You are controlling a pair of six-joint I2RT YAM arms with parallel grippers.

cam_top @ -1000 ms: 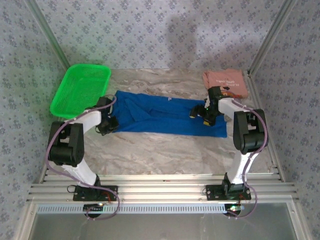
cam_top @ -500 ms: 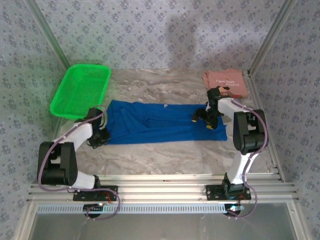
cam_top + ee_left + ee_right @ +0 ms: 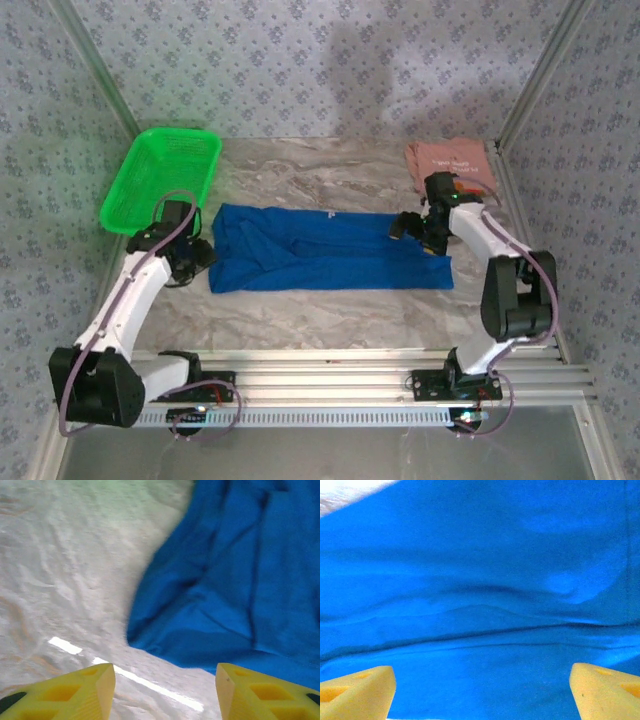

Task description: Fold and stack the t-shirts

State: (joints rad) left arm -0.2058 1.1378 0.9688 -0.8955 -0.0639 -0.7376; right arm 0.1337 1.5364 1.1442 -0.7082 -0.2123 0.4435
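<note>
top external: the blue t-shirt (image 3: 330, 250) lies flat on the table (image 3: 320, 310) as a long band running left to right, with soft creases along its length and a small white mark at its far edge. the pink t-shirt (image 3: 452, 165) sits folded beyond the blue t-shirt's right end, only a little apart from it, print side up. the green basket (image 3: 150, 190) stands beyond the blue t-shirt's left end, on the far side. the left gripper (image 3: 195, 255) hangs just beside the blue t-shirt's left end, off the cloth. the right gripper (image 3: 408, 228) is over the blue t-shirt's right end, near its far edge. from this view i cannot tell how wide either gripper stands.

left wrist: the left gripper (image 3: 162, 680) is spread, its two yellow fingers (image 3: 75, 692) apart with nothing between them. under the gap is bare table (image 3: 65, 580) with a bright glare streak. the blue t-shirt (image 3: 240, 580) lies ahead and to the right, its rumpled lower corner reaching near the gap, and the right-hand finger sits in front of the cloth's edge.

right wrist: the right gripper (image 3: 482, 680) is spread wide, one yellow finger at each lower corner, gripping nothing. the blue t-shirt (image 3: 480, 580) lies below it, crossed by long shallow folds, with a sliver of table (image 3: 340, 492) beyond its far left edge.
</note>
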